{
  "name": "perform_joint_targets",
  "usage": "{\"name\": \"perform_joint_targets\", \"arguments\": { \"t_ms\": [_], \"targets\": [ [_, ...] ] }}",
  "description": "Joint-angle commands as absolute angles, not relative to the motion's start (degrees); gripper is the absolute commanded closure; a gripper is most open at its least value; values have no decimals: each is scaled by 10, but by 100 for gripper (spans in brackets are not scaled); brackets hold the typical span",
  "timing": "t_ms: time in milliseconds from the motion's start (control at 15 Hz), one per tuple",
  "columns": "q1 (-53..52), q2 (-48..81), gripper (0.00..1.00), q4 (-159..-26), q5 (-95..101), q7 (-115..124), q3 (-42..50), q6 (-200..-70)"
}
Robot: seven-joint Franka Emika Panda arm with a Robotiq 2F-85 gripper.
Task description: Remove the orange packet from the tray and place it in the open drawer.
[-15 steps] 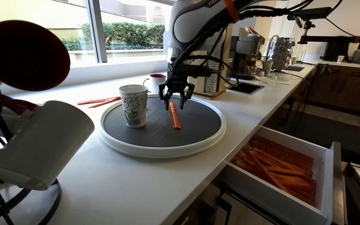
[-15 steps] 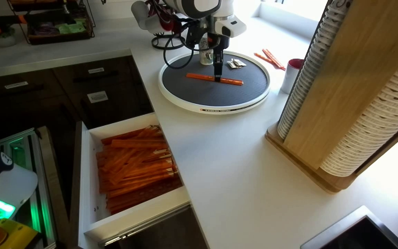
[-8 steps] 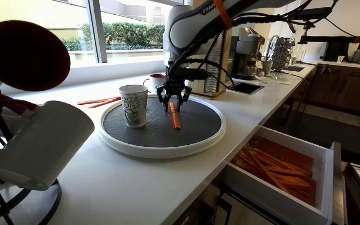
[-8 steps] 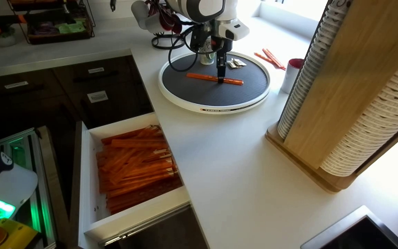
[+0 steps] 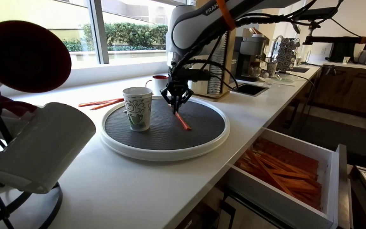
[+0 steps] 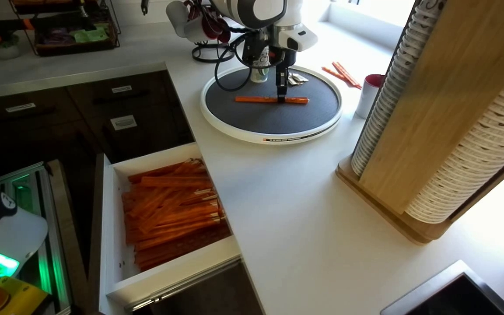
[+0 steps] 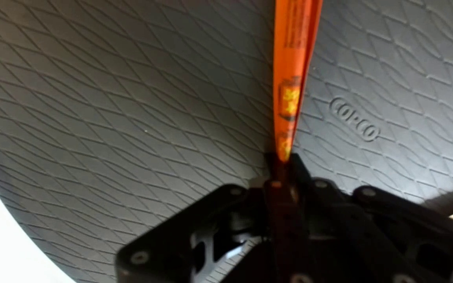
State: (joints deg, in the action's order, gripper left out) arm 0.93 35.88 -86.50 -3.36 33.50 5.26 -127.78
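Observation:
The slim orange packet (image 7: 292,63) lies across the dark grey surface of the round tray (image 5: 167,155). My gripper (image 7: 283,159) points down at the tray and is shut on the packet. In the wrist view the packet narrows and folds where the fingers pinch it, and the stretch beyond them is in shadow. An exterior view shows the packet (image 6: 256,99) still low against the tray, with the gripper (image 6: 281,99) right of its middle. Whether it touches the tray I cannot tell. The white drawer (image 6: 171,272) stands pulled out below the counter, with a heap of orange packets inside.
A patterned paper cup (image 5: 138,109) stands on the tray beside the gripper, with small sachets (image 6: 297,79) behind. Reddish strips (image 6: 344,74) and a white mug (image 6: 368,97) sit off the tray. A wooden cup holder (image 6: 392,131) and a mug rack (image 5: 41,149) rise from the counter.
The jaws have gone from open around the packet to shut on it. The packet has swung slightly, and the tray with cup and sachets has turned a little. The arm came down slightly.

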Motion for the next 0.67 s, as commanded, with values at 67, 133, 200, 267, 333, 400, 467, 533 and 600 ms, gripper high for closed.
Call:
{"name": "perform_joint_targets", "arguments": {
  "t_ms": [67, 133, 200, 267, 333, 400, 467, 533, 600],
  "targets": [
    [-6, 343, 98, -874, -36, 342, 62, -1261],
    [-12, 327, 98, -889, -31, 352, 66, -1261],
    [-20, 306, 98, -911, -25, 368, 73, -1265],
    [-30, 285, 98, -936, -14, 387, 82, -1276],
    [-37, 265, 98, -959, -4, 402, 89, -1282],
    [-45, 240, 98, -994, 11, 420, 98, -1306],
    [-53, 216, 98, -1023, 28, 437, 105, -1324],
    [-64, 197, 98, -1046, 61, 461, 118, -1355],
    [-73, 175, 98, -1073, 96, 485, 128, -1374]
  ]
}}
